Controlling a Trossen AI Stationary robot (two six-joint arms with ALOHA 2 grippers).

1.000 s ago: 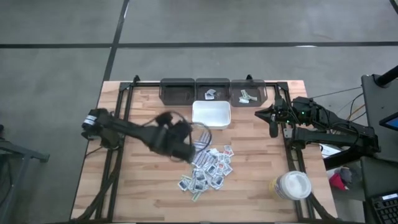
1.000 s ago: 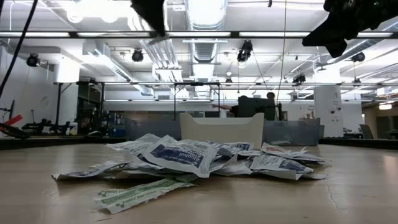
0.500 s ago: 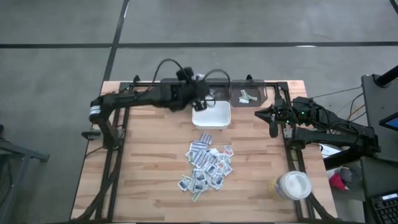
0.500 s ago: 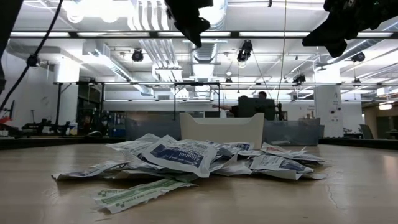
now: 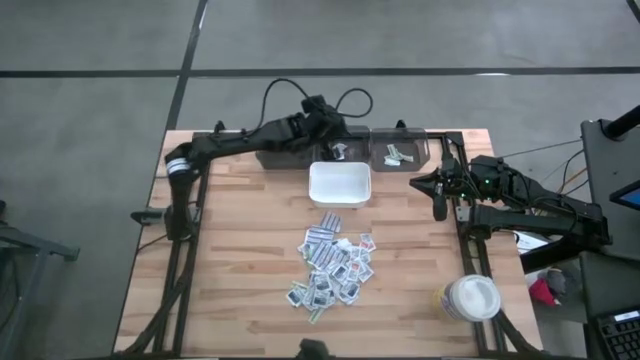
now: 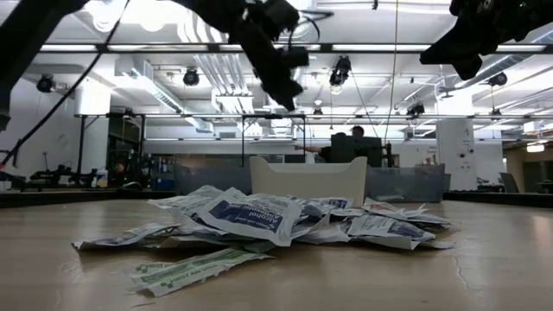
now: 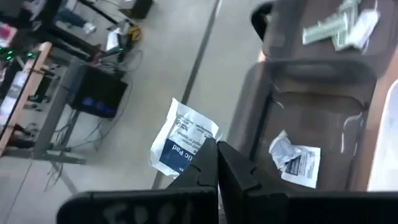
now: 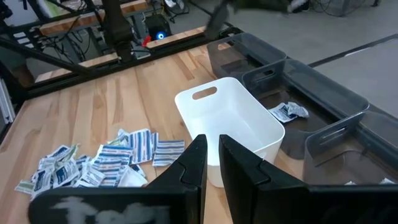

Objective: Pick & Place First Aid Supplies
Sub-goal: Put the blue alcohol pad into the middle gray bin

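Over the far bins, left gripper (image 7: 216, 163) pinches a blue-print packet (image 7: 180, 137) above the middle bin's (image 5: 342, 141) far rim. Right gripper (image 8: 211, 163) waits at the right edge, fingers nearly closed, empty. Release here risks dropping it off the table's far side.

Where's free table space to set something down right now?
Bare wood left of the packet pile, out to the table edge, and between tray and right gripper. Crowded: the pile below the tray, the bins at the back, the jar corner.
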